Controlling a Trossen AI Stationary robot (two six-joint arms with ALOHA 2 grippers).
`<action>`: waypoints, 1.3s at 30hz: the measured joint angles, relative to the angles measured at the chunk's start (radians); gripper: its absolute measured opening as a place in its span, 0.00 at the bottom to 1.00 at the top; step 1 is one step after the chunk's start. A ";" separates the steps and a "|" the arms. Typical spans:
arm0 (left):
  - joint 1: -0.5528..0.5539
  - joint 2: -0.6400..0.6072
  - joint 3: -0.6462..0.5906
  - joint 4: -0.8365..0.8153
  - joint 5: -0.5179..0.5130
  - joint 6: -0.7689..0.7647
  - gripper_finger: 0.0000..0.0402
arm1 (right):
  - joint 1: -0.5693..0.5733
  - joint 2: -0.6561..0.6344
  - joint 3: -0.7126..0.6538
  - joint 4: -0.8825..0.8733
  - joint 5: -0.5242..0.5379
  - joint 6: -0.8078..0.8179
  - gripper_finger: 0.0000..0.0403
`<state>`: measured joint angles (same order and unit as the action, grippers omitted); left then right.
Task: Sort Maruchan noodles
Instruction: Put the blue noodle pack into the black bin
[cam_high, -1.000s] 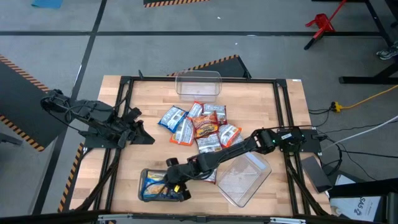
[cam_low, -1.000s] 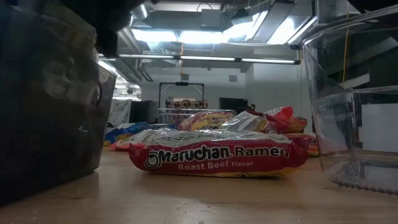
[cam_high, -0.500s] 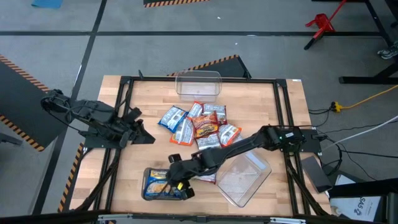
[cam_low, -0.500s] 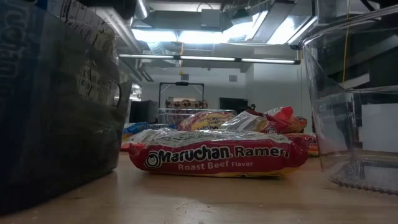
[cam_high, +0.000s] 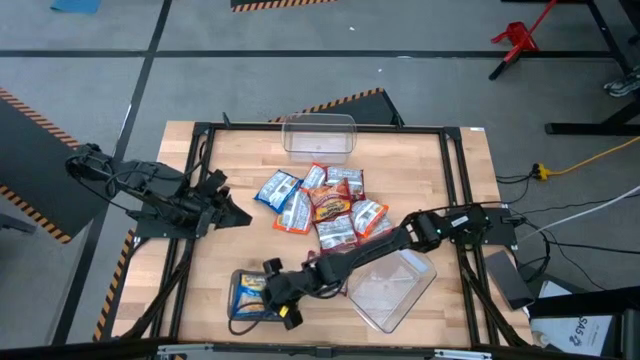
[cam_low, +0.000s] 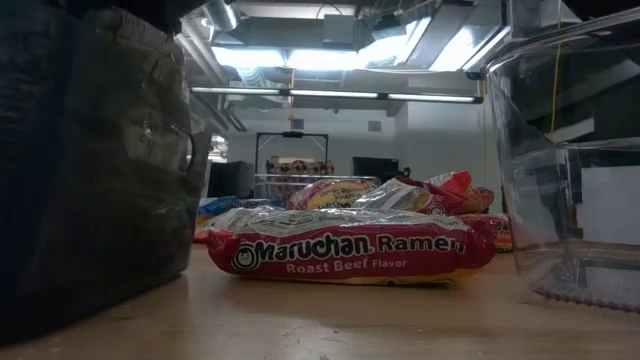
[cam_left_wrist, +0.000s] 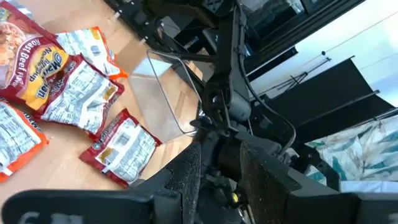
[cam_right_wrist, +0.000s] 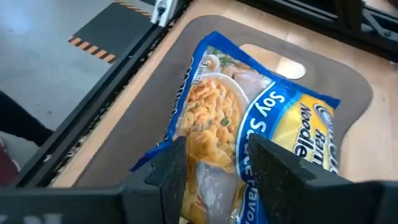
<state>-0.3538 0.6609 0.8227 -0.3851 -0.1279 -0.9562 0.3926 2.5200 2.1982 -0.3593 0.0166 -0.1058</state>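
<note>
Your right gripper (cam_high: 275, 305) is hovering over the grey tray (cam_high: 236, 297), jaws apart above the blue noodle packet (cam_right_wrist: 249, 134) lying inside. Left gripper (cam_high: 232, 213) is idling at the bench's left edge, its jaws part open.

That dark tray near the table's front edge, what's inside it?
The dark tray holds a blue-and-yellow noodle packet. The right tool hovers over it, covering part of the packet. Whether more packets lie beneath it cannot be seen.

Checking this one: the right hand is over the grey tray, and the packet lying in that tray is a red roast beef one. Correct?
Not quite. The right hand is over the grey tray, but the packet in it is blue and yellow, a soy sauce flavour, as the right wrist view shows.
</note>
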 joint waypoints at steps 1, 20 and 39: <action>0.000 0.000 0.000 0.000 -0.006 0.000 0.27 | 0.001 0.000 0.000 0.001 -0.003 0.000 0.41; 0.096 0.056 0.000 -0.205 -0.335 0.050 0.27 | 0.000 -0.455 0.000 -0.381 0.430 -0.137 0.41; 0.378 0.460 -0.003 -0.273 -0.183 0.923 0.48 | -0.033 -0.611 -0.001 -0.962 0.567 0.308 0.41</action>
<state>0.0237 1.1205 0.8193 -0.6584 -0.3111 -0.0333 0.3595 1.9087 2.1971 -1.3212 0.5835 0.2020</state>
